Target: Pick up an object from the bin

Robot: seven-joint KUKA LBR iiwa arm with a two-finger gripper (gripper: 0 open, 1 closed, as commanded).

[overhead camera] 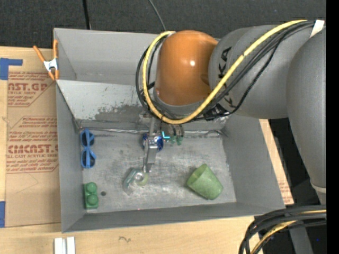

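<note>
One small clear, glassy piece [134,179] is lying near the middle of the bin floor, a little toward the front wall. The end effector [146,168] is hanging over its upper edge, either just beside it or touching it; from where I am standing I cannot tell which. Whether the end effector is standing wide or narrow is not showing either, and nothing is visibly being held.

By my reading the arm is working through the approach, with the grasp not yet made. The next move is calling for a short, straight drop centred on the clear piece and a firm close, since so smooth a thing is likely to be slipping out sideways.

Room is looking generous. The green cup-shaped piece [204,182] is lying on its side well apart toward the view's right. The green studded block [90,195] is sitting in the front left corner, and the blue looped piece [87,148] is resting by the left wall.

The bin [249,163] is sloping its walls inward, yet all are standing well apart from the clear piece, leaving an open path straight up. The orange cover [183,70] on the wrist, the grey arm link and its cables are hanging over the back and right side of the bin.
</note>
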